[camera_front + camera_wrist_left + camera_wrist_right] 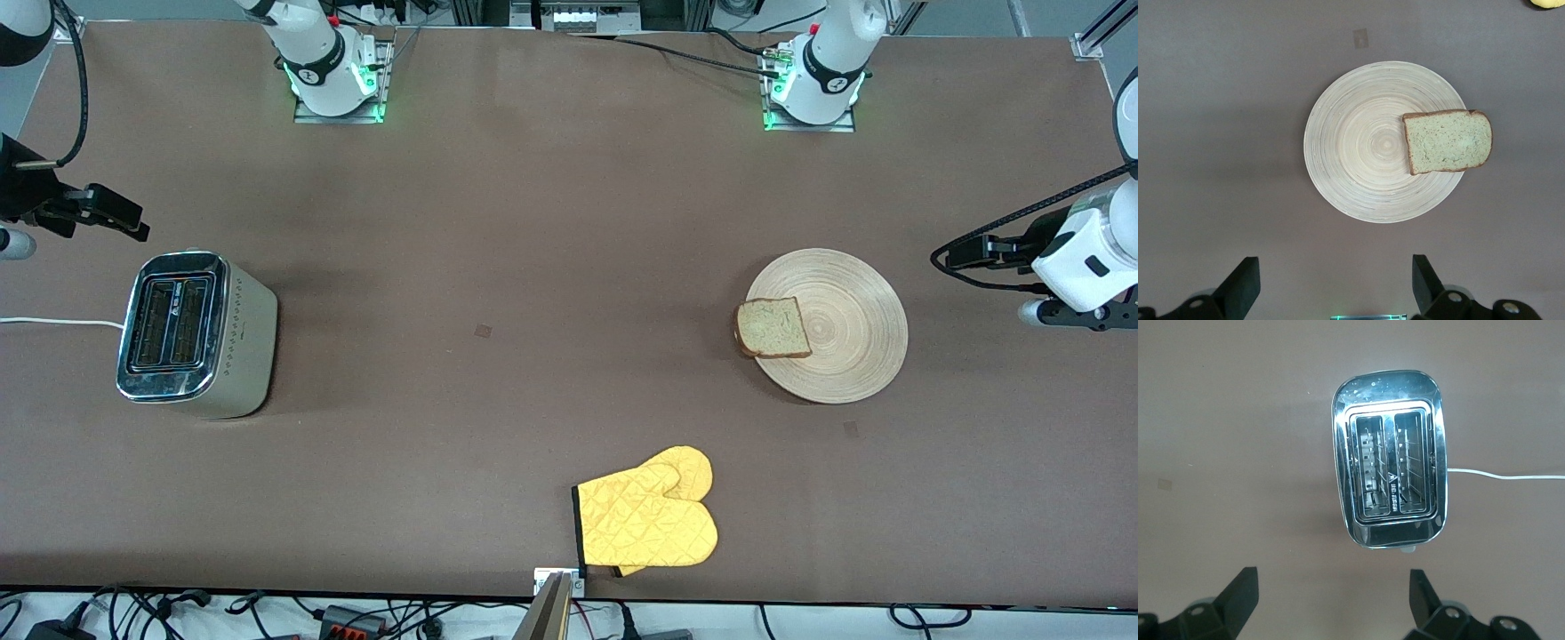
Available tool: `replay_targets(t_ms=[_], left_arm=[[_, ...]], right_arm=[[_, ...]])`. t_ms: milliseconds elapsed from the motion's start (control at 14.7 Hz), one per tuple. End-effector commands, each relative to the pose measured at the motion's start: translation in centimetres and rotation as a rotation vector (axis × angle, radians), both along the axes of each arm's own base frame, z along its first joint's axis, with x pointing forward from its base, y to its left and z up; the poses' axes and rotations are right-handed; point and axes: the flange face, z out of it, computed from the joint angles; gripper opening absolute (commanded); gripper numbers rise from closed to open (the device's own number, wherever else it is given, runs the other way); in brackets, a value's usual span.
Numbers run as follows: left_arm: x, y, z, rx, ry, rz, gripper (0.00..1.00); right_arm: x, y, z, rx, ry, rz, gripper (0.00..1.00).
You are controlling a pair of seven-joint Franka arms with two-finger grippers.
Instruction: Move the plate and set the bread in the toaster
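Left claw [1331,290] spread above plate [1358,173]; right claw [1331,610] spread above toaster [1390,477]

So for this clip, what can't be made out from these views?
- Left gripper: the front view's edge cuts it off; the left wrist view shows only its open fingers.
- Right gripper: the front view's edge cuts it off as well.
- Plate: the part beneath the bread is covered in both views.
- Toaster: slot bottoms too dark; cord runs out of frame.
- Mitt: underside hidden.

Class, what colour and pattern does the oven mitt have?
The oven mitt is yellow with quilted diamond stitching and a dark cuff edge; front view shows it best.
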Motion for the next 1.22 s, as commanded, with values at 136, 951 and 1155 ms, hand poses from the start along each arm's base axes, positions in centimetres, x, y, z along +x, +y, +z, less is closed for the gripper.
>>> replay_targets(t_ms=[136, 951, 1155], left_arm=[[0.0, 0.6, -0.2, -0.02, 0.011, 0.003, 1.0], [0.0, 0.7, -0.5, -0.031, 0.016, 0.011, 1.0], [0.7, 1.6, -2.1, -0.11, 0.028, 0.055, 1.0]], right_arm=[[-0.6, -0.2, 0.6, -0.006, -0.002, 0.016, 1.0], [-0.4, -0.1, 0.4, -0.015, 0.002, 0.023, 1.0], [-0.4, -0.1, 0.4, -0.015, 0.0, 0.023, 1.0]])
